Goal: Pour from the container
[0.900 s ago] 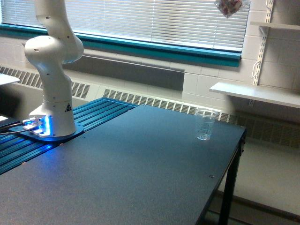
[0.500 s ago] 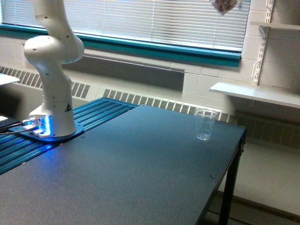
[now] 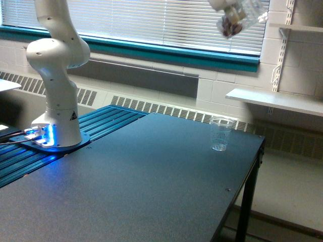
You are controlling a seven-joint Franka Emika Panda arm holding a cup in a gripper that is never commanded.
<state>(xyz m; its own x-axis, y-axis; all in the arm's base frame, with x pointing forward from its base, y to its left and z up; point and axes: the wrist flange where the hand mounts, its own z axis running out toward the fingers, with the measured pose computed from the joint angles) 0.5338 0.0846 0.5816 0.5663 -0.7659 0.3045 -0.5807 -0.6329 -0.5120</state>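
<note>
Tilting clear plastic container (image 3: pixel 237 20) blurred up high, pincer (image 3: pixel 224 5) apparently pinching it, marked tapered cup (image 3: pixel 220 133) upright on matte table (image 3: pixel 151 181)

Nothing readable anywhere here. The arm's white base (image 3: pixel 59 121) carries a small dark triangular sign, its symbol too small to make out. The cup (image 3: pixel 220 133) on the table shows faint printed marks, illegible.

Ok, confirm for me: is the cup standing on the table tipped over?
No, the clear cup stands upright on the dark table near its far edge, rim up, well below the held container.
</note>
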